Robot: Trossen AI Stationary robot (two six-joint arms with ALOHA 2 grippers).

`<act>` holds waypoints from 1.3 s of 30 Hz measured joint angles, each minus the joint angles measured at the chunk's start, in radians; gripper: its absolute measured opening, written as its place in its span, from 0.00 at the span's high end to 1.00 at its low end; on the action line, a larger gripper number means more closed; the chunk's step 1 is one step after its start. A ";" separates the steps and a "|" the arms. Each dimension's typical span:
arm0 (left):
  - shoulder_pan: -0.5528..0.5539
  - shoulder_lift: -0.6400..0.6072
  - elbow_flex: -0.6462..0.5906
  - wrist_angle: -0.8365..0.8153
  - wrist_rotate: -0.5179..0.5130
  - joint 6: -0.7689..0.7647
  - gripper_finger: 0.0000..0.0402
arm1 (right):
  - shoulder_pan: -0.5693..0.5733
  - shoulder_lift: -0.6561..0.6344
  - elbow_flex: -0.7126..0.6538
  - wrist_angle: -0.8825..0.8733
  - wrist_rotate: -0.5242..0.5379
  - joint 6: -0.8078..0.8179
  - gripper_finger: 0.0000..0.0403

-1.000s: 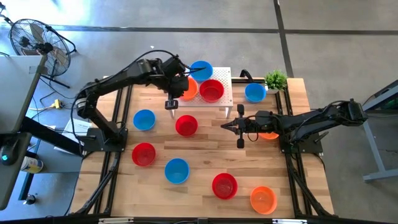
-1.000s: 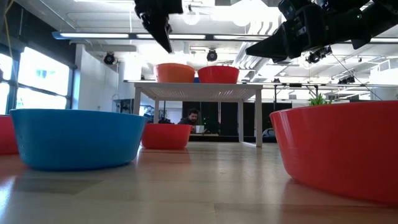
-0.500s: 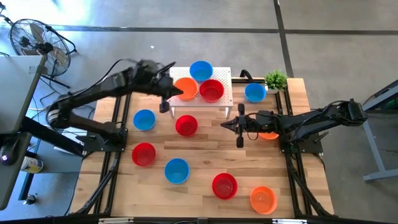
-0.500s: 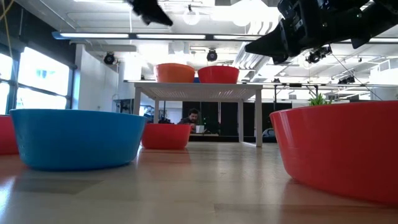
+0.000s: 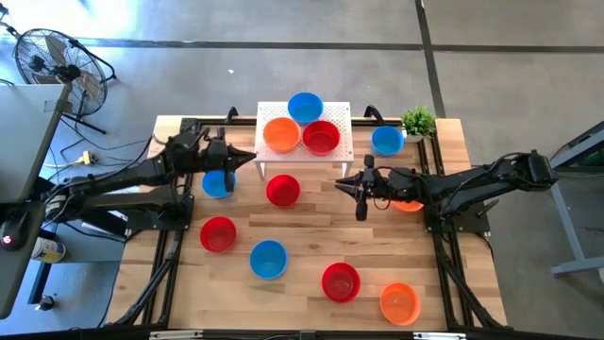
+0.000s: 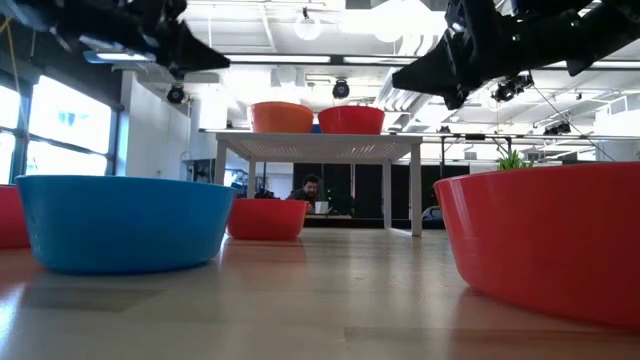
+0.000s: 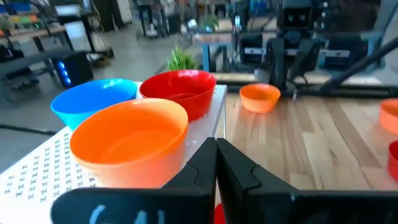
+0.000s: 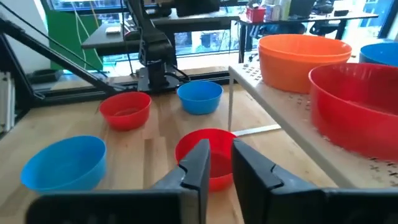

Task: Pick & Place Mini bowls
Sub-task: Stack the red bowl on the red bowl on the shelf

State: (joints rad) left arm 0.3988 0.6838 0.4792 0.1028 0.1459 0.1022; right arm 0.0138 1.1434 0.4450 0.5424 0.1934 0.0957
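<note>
Four mini bowls sit on the white perforated stand [image 5: 340, 151]: blue [image 5: 305, 107], two nested orange [image 5: 281, 134] and red [image 5: 321, 137]. Several more stand on the wooden table, among them a red bowl [image 5: 282, 191] in front of the stand and a blue bowl [image 5: 218, 182] partly under my left arm. My left gripper [image 5: 253, 158] hangs shut and empty just left of the stand, facing the orange bowls [image 7: 130, 140]. My right gripper [image 5: 340, 184] hovers right of the red bowl [image 8: 208, 152], open by a narrow gap, holding nothing.
Other bowls stand toward the near edge: red [image 5: 218, 234], blue [image 5: 268, 259], red [image 5: 341, 281], orange [image 5: 399, 302]. A blue bowl [image 5: 387, 140] and a small green plant [image 5: 418, 121] are by the far right corner. An orange bowl [image 5: 408, 203] is under my right arm.
My left arm has drawn back from over the stand toward the table's left edge. The orange bowls, partly hidden under that gripper a second ago, now show whole on the stand.
</note>
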 joint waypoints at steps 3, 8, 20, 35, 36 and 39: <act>0.000 -0.040 -0.104 0.115 -0.002 -0.037 1.00 | 0.026 0.002 0.054 -0.114 -0.001 0.011 0.80; 0.000 -0.088 -0.259 0.310 -0.047 -0.072 1.00 | 0.073 0.065 0.264 -0.484 0.052 0.037 0.73; 0.000 -0.105 -0.360 0.390 -0.039 -0.107 1.00 | 0.071 0.541 0.682 -0.782 0.043 -0.245 0.63; 0.000 -0.106 -0.361 0.387 -0.021 -0.100 1.00 | 0.034 0.857 0.907 -0.810 0.062 -0.631 0.73; 0.000 -0.106 -0.361 0.386 -0.021 -0.100 1.00 | 0.029 0.866 0.909 -0.815 0.047 -0.645 0.75; 0.000 -0.106 -0.361 0.383 -0.022 -0.100 1.00 | 0.015 0.888 0.908 -0.820 0.022 -0.678 0.78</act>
State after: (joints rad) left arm 0.3990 0.5781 0.1184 0.4862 0.1238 0.0023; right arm 0.0284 2.0316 1.3529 -0.2775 0.2153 -0.5824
